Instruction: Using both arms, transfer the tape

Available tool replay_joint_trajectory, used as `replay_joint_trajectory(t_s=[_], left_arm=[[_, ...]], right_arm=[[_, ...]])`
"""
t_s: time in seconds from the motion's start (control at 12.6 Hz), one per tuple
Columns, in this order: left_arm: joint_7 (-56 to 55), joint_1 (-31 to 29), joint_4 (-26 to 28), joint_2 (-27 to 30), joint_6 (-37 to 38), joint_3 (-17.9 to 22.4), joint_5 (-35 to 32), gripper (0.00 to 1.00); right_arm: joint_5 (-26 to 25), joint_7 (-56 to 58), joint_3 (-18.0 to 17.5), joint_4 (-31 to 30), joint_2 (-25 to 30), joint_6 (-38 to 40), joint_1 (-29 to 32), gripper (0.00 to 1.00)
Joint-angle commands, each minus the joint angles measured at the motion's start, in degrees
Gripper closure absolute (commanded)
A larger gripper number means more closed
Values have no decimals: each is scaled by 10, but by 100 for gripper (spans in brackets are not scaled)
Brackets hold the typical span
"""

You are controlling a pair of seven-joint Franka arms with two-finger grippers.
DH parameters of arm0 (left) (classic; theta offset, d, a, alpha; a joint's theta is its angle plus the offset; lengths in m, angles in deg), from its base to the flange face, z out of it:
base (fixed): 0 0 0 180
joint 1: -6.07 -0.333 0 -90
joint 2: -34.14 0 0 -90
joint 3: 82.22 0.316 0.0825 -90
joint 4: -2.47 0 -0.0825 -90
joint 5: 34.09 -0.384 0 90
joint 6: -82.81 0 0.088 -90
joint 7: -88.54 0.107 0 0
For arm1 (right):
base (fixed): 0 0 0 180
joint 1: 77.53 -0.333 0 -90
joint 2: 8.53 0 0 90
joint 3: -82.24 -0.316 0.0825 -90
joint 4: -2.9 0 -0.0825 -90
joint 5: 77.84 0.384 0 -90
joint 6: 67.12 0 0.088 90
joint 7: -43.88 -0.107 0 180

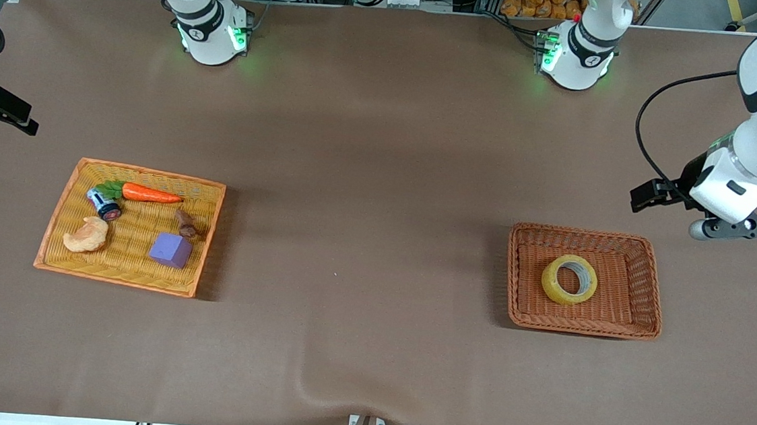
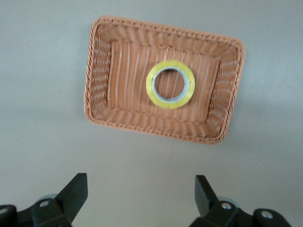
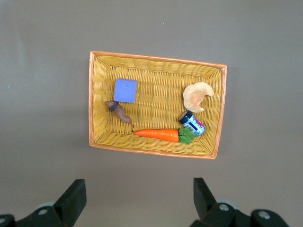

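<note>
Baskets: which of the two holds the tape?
The brown wicker basket at the left arm's end of the table; the tape lies flat in it, alone. The yellow tray holds only toys.

The left wrist view looked straight down on a brown wicker basket (image 2: 97,101), rectangular with a braided rim and ribbed floor, resting on a plain grey-brown table (image 2: 42,56). Inside it the tape (image 2: 151,90) lay flat on the basket floor, a yellowish ring with a pale grey inner core, clear of every wall. The left gripper (image 2: 140,198) hung over bare table just beside the basket, its two black fingers (image 2: 73,191) spread wide apart with nothing between them.
</note>
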Motion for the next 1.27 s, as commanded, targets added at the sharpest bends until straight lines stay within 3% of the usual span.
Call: replay_joint_trajectory(t_s=[0.0, 0.24, 0.4, 0.48, 0.63, 0.95, 1.19], left_arm=[[6, -4, 104, 75, -36, -2, 45, 0], [6, -1, 235, 158, -138, -3, 51, 0], [5, -3, 281, 200, -175, -3, 51, 0], [14, -3, 280, 205, -177, -1, 52, 0], [53, -3, 229, 199, -148, 7, 52, 0], [144, -3, 79, 170, 45, 7, 44, 0], [144, 2, 19, 146, 78, 1, 44, 0]], right_arm=[[14, 7, -7, 14, -7, 10, 16, 0], [14, 8, -7, 14, -7, 9, 17, 0], [14, 7, -7, 13, -7, 10, 18, 0], [14, 7, -7, 13, -7, 9, 18, 0], [14, 7, -7, 14, -7, 9, 18, 0], [14, 6, -7, 13, -7, 10, 21, 0], [14, 6, -7, 13, -7, 10, 21, 0]])
